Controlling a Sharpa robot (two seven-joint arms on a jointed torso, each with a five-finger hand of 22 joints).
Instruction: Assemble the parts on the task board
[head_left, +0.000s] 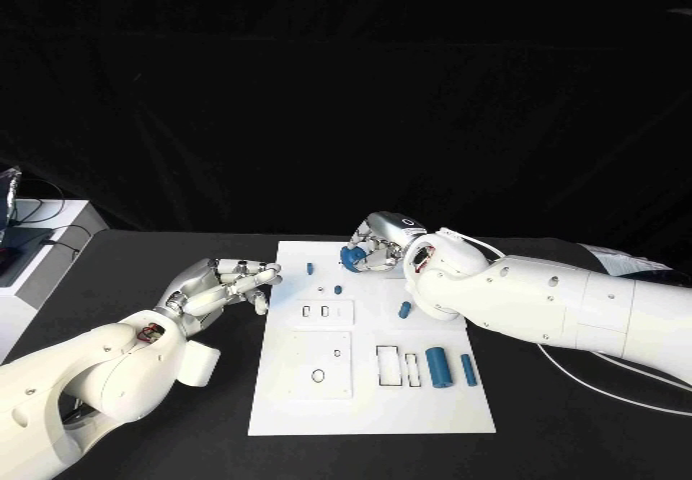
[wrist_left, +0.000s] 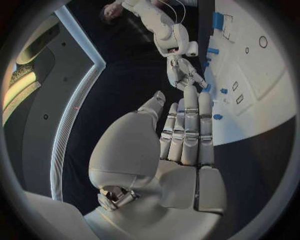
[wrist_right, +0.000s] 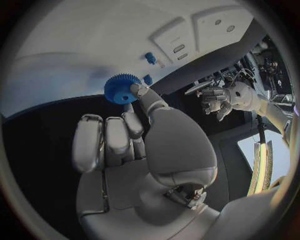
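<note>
- Head view: the white task board (head_left: 369, 400) lies in the middle of the black table (head_left: 159, 270), and everything below is placed relative to it.
- The right hand (head_left: 378, 243) is over the board's far edge, its thumb and a finger pinched on a blue toothed gear (head_left: 352, 258); the right wrist view shows the gear (wrist_right: 122, 88) held at the fingertips just above the board's edge.
- The left hand (head_left: 219, 285) is just beside the board's left edge, over the table, holding nothing; in the left wrist view its fingers (wrist_left: 190, 125) lie straight and side by side, thumb apart.
- Near the board's far edge stand a small blue peg (head_left: 310, 268) and another small blue piece (head_left: 336, 289).
- A short blue part (head_left: 405, 310) lies right of the board's middle.
- Near the board's right front, a thick blue cylinder (head_left: 437, 367) and a thinner blue rod (head_left: 469, 369) lie side by side.
- The rectangular slots (head_left: 388, 366) just left of the cylinder look empty.
</note>
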